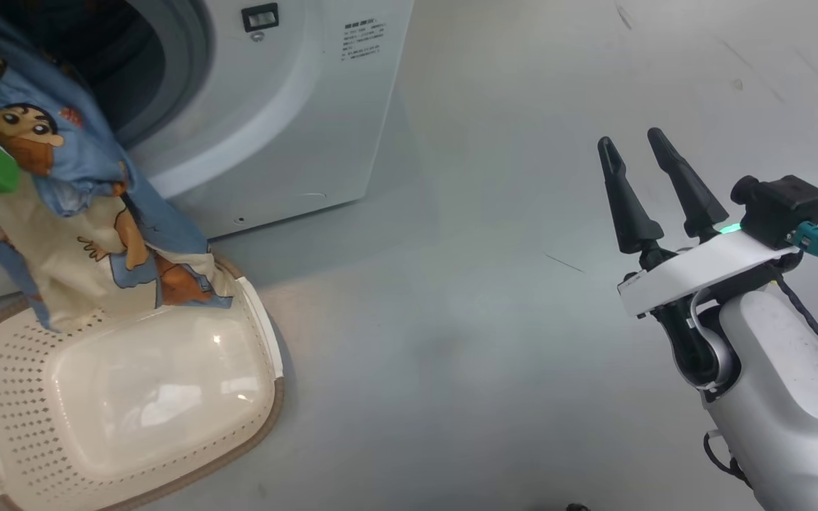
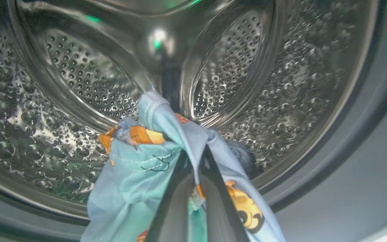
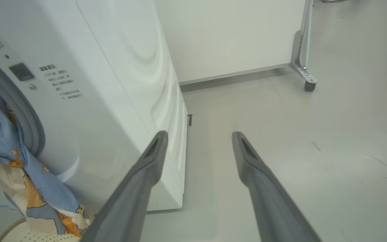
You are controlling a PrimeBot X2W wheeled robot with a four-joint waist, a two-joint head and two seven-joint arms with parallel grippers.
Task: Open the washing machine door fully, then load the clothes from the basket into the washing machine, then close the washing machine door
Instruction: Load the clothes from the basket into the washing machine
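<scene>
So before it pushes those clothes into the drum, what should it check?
1. Left claw gripping the clothes: ok, shut on them.
2. Drum clear ahead: ok.
3. Clothes fully inside: not ok, a tail hangs down to the basket.
4. Right claw out of the way: ok, open over the floor.
5. Fabric snagged on the gasket: cannot tell.

One big white front-loading washing machine (image 1: 295, 106). One perforated steel drum (image 2: 79, 84). One cream-white perforated plastic basket (image 1: 18, 404). One piece of light blue cartoon-print clothes (image 1: 61, 213). Two grippers: left gripper (image 2: 195, 161), right gripper (image 1: 629, 138), two long dark fingers each. One white wheeled panel (image 3: 230, 37), one caster (image 3: 309, 86) seen.
</scene>
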